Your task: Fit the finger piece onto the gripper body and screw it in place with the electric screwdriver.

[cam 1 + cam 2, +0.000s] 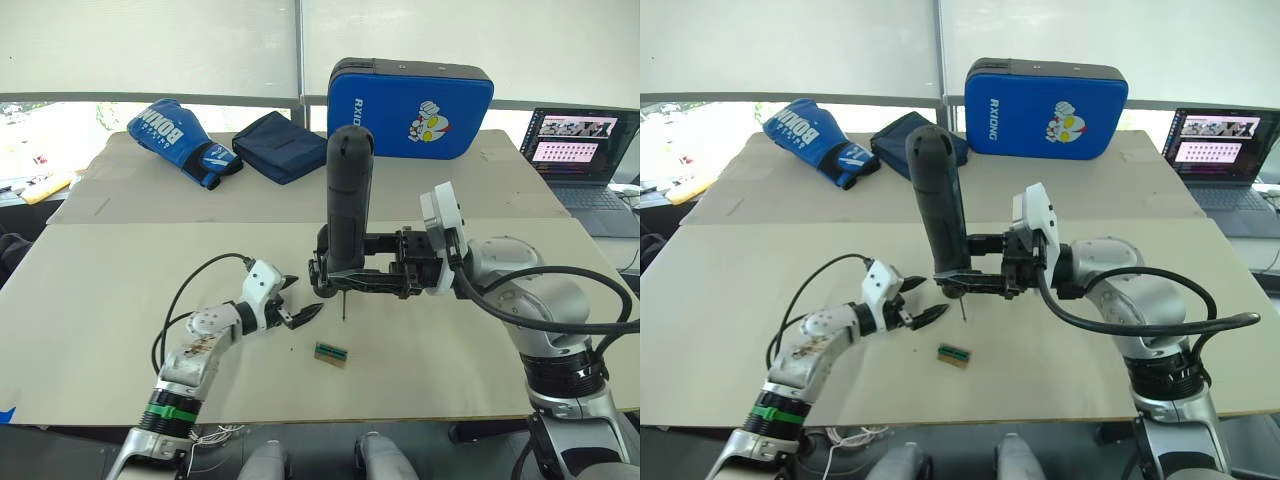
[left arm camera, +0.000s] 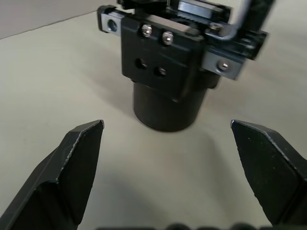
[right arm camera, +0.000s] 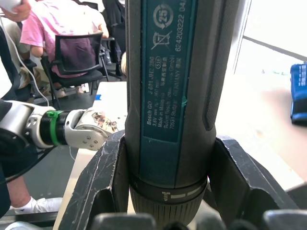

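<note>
From the head camera, the right gripper (image 1: 335,280) reaches in from the right and clamps the electric screwdriver (image 1: 347,205) low on its barrel, holding it upright over the middle of the table (image 1: 100,290) with its thin bit pointing down well above the surface. To its left, the left gripper (image 1: 298,300) moves near the tabletop with its two black fingers spread and nothing between them. A small green-topped block (image 1: 331,354) lies on the table just in front of both. In the left wrist view, the right gripper's body (image 2: 168,62) hangs above the table with the screwdriver's round lower end showing below it, beyond the parted fingertips (image 2: 79,158) and untouched by them. In the right wrist view, the screwdriver's barrel sits squeezed between the two fingers (image 3: 103,177), its printed label facing the camera. The finger piece cannot be made out.
</note>
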